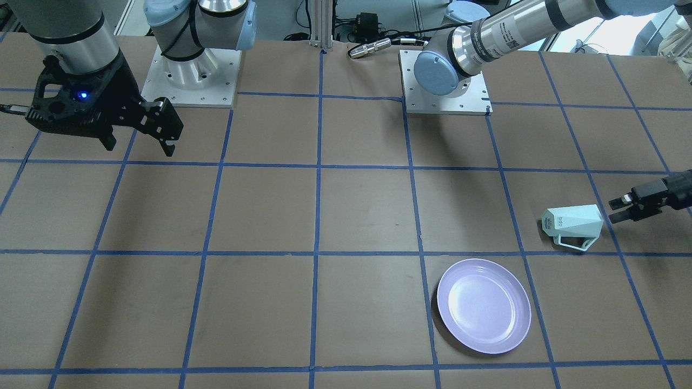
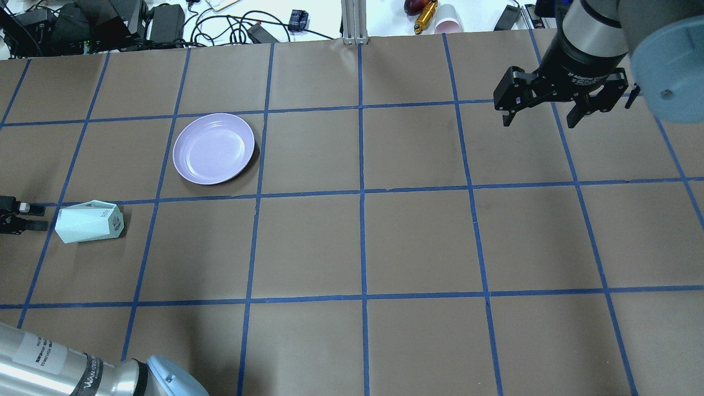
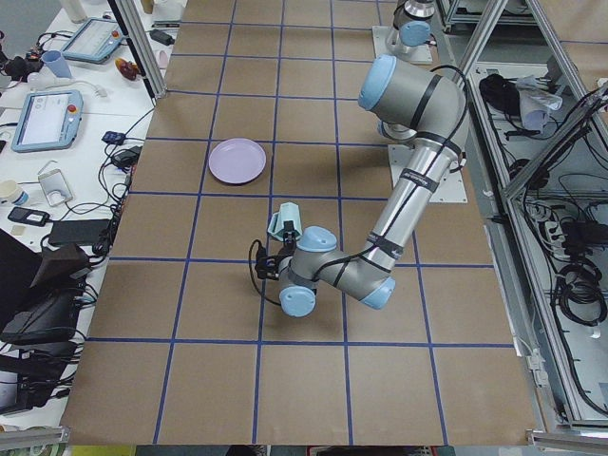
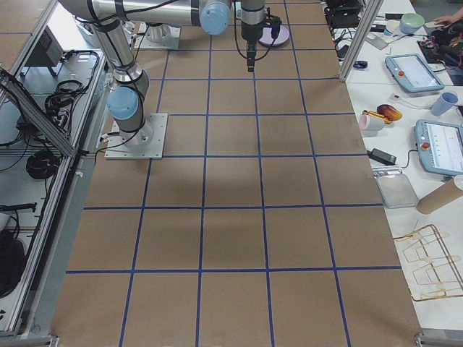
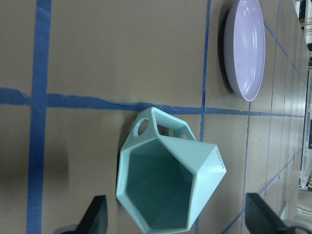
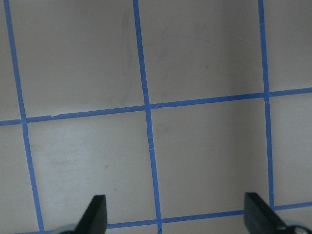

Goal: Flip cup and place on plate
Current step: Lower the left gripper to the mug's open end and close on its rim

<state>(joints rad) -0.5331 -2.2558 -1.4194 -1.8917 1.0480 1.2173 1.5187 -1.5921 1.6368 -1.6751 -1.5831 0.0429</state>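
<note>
The mint-green cup point(image 2: 88, 221) lies on its side on the table at the far left, its lettered base toward the middle. It also shows in the front view point(image 1: 573, 227). In the left wrist view the cup point(image 5: 168, 185) turns its teal open mouth toward the camera, handle on the upper left. My left gripper point(image 2: 36, 216) point(image 1: 616, 210) is open, low and tilted down at a slant, just short of the cup's rim and not touching it. The lavender plate point(image 2: 213, 148) point(image 1: 484, 305) point(image 5: 246, 48) lies empty a little beyond the cup. My right gripper point(image 2: 542, 118) point(image 1: 140, 148) is open and empty, high over the far right.
The brown table point(image 2: 363, 242) carries a blue tape grid. The two arm bases point(image 1: 189, 70) point(image 1: 443, 81) stand at the robot's edge. Cables, a pink cup point(image 2: 448, 25) and tools lie on the bench beyond the far edge.
</note>
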